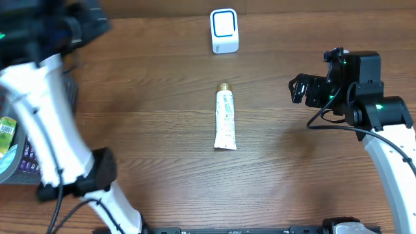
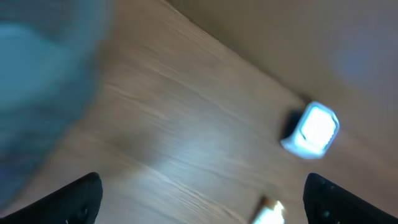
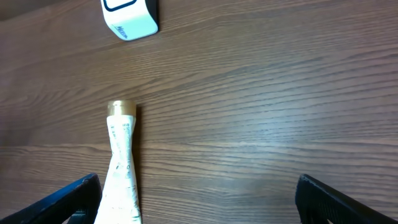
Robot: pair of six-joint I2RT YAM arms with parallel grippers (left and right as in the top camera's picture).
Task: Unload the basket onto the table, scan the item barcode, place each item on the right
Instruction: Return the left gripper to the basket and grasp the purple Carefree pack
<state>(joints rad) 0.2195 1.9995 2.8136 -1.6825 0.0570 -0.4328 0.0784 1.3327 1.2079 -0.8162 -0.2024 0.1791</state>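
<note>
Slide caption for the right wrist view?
White gold-capped tube lies on the brown wooden table near a white boxy scanner, open right fingers at bottom corners.

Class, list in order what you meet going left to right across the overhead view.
In order: left arm → tube → right gripper. The scanner stands straight beyond the tube, so it is left out.

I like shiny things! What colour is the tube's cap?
The cap is gold; right wrist view.
</note>
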